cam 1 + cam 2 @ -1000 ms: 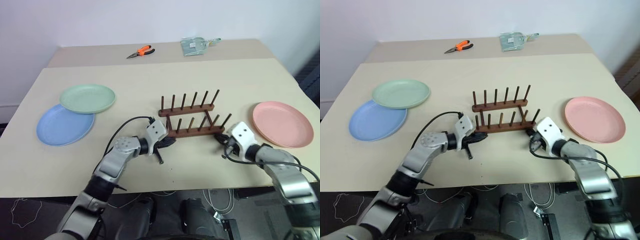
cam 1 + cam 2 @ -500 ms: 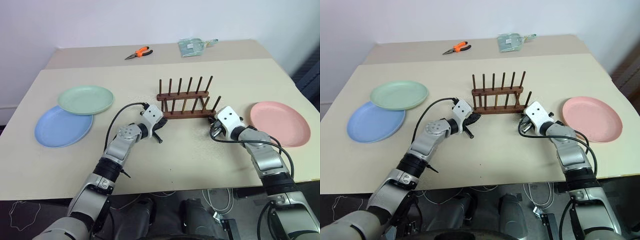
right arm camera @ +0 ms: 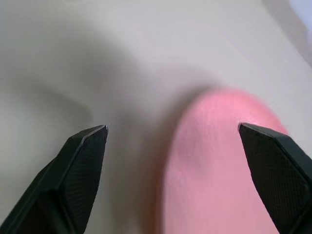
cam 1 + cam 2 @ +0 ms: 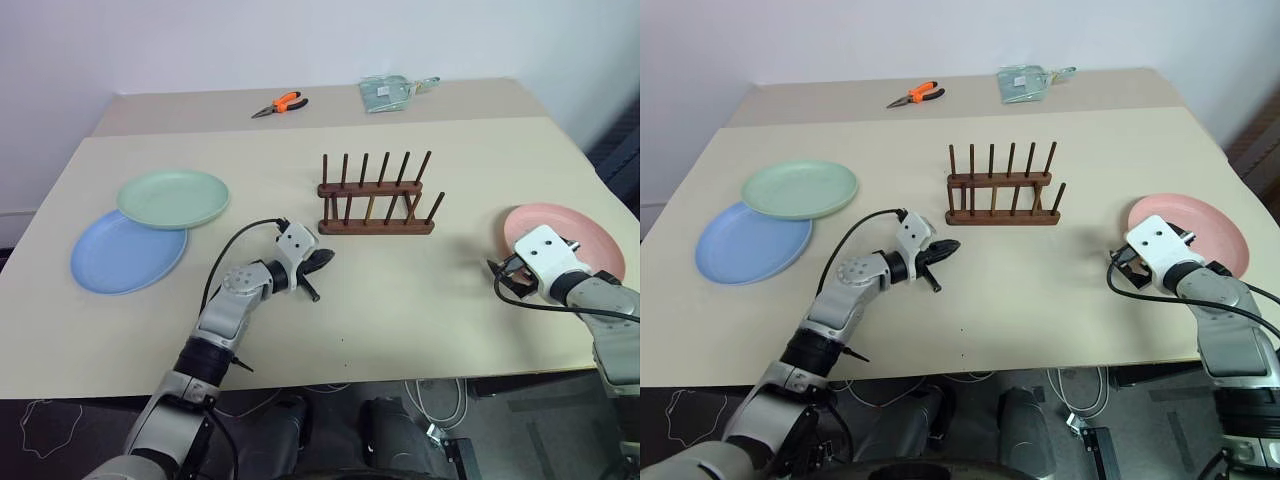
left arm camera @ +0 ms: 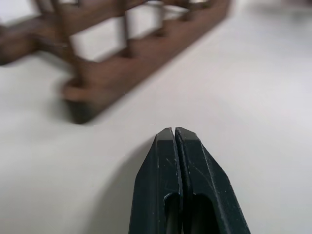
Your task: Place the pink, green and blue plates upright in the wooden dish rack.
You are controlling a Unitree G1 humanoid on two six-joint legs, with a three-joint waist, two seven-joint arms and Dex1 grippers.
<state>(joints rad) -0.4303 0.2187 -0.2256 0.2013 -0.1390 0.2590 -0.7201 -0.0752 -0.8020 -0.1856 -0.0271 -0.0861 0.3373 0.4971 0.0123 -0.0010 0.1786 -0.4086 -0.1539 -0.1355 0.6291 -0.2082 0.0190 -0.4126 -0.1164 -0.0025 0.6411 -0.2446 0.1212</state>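
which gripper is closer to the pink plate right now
Right. The right gripper hangs open at the pink plate's near-left edge; the left gripper sits shut by the wooden dish rack, far across the table.

Bare desk [image 4: 420, 290] is seen between the wooden dish rack [image 4: 375, 205] and the pink plate [image 4: 575, 235]. The rack's slots stand unoccupied, approachable from above.

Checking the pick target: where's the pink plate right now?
The pink plate lies flat near the table's right edge, right of the wooden dish rack, with the right gripper open just before its near-left rim.
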